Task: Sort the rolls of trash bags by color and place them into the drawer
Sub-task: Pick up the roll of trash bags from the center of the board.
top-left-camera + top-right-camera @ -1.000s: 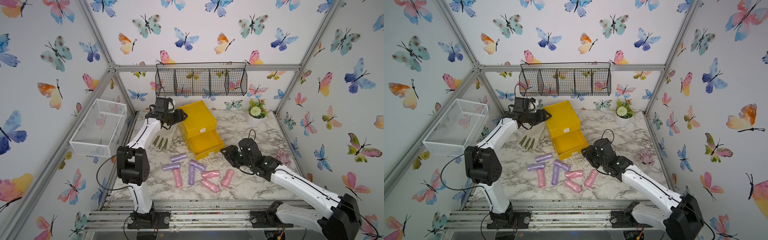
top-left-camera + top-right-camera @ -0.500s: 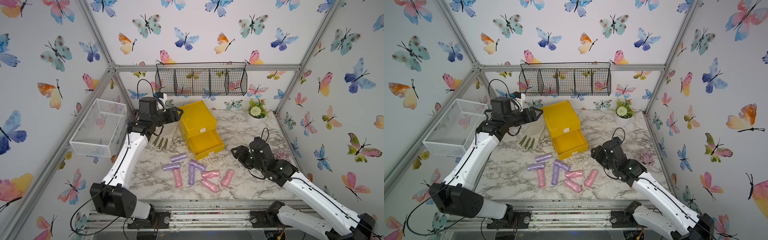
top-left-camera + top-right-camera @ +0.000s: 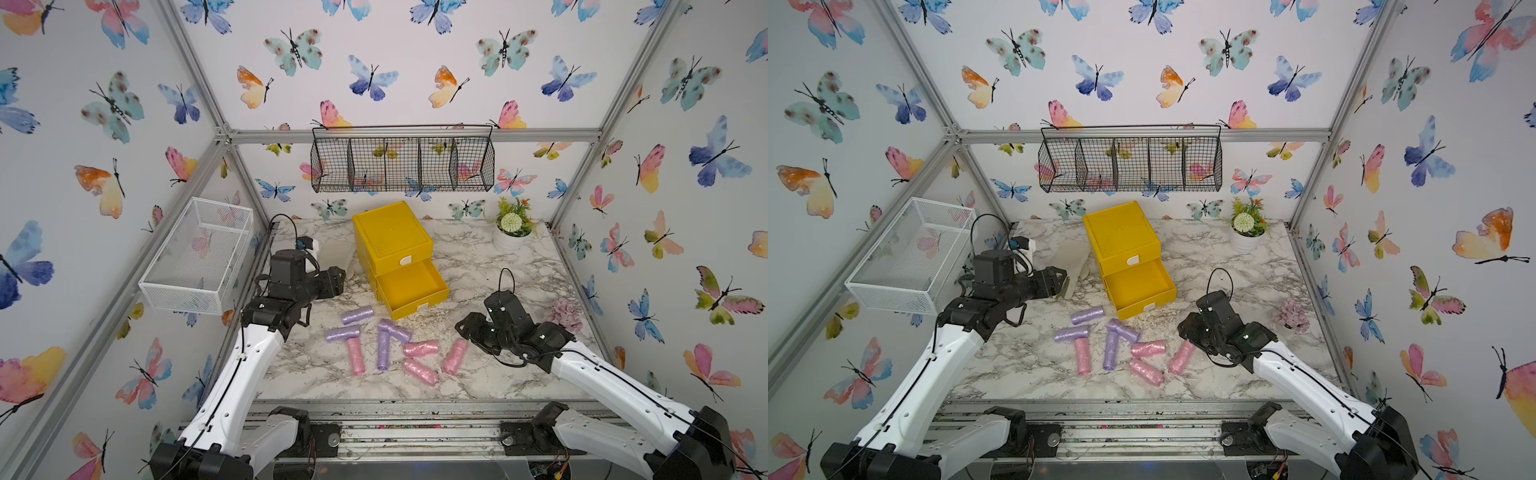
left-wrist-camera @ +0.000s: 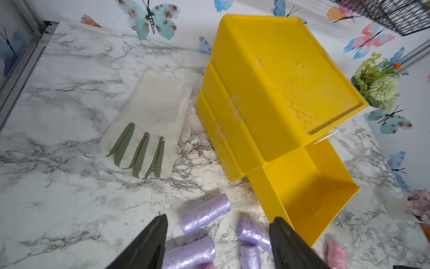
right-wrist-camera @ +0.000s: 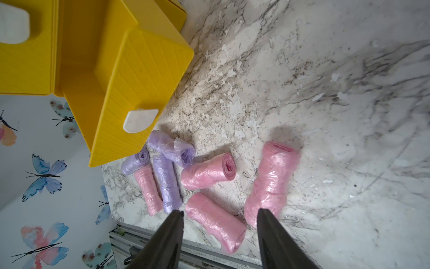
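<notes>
Pick step, apparently; nothing sorted yet. Open yellow plastic drawer [image 3: 419, 302] empty. Crinkly pink and lilac trash-bag rolls [image 3: 383, 351] lie just before the drawer. Left gripper [image 4: 218, 217] and right gripper [image 5: 220, 210] both agape, empty. Likely next: descend, pinch one roll.

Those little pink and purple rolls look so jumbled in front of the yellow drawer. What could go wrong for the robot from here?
1. The purple rolls and pink rolls lie touching, so the open right gripper might pinch two colours together.
2. One pink roll lies near the front edge of the table; a nudge could roll it off.
3. Only one drawer stands open, so colours may end up mixed.
</notes>
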Controlling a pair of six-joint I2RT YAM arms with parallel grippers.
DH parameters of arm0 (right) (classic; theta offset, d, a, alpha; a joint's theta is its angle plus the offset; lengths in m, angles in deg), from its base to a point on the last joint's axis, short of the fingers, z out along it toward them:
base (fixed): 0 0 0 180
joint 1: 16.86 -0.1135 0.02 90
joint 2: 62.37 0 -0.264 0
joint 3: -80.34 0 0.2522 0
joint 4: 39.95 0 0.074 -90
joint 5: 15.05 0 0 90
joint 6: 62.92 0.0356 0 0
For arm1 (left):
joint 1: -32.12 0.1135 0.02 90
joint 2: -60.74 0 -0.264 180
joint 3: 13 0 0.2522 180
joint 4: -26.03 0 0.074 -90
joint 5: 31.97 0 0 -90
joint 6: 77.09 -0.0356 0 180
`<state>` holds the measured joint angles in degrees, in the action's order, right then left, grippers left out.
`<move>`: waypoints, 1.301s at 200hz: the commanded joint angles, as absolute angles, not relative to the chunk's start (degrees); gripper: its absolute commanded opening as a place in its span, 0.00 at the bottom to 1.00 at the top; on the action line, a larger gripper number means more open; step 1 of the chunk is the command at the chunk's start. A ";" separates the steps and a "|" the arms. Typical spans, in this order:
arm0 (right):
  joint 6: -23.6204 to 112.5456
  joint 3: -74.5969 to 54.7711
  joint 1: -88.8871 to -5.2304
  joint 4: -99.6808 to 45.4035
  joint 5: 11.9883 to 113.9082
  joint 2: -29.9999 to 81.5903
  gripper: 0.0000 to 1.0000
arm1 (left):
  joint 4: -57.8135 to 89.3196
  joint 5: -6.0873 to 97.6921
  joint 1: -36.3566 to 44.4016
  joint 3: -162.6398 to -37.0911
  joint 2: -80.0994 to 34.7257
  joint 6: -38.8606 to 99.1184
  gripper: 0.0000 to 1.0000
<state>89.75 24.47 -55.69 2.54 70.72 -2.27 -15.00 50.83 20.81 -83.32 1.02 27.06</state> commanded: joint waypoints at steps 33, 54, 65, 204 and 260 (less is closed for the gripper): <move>91.06 27.52 -55.53 5.11 68.36 0.86 0.59 | -13.44 56.33 21.30 -76.39 3.54 25.30 0.74; 91.31 28.08 -55.53 4.84 68.99 2.02 0.59 | -12.76 57.19 21.55 -74.13 4.26 25.18 0.73; 91.41 28.25 -55.53 4.21 68.77 3.16 0.60 | -12.53 57.32 21.74 -73.46 4.56 25.08 0.74; 91.57 30.80 -55.55 -5.03 66.20 14.69 0.54 | -11.74 54.87 22.72 -72.33 4.07 25.04 0.74; 91.77 31.99 -55.53 -6.37 66.24 14.71 0.47 | -11.73 54.69 22.81 -72.29 4.23 25.04 0.74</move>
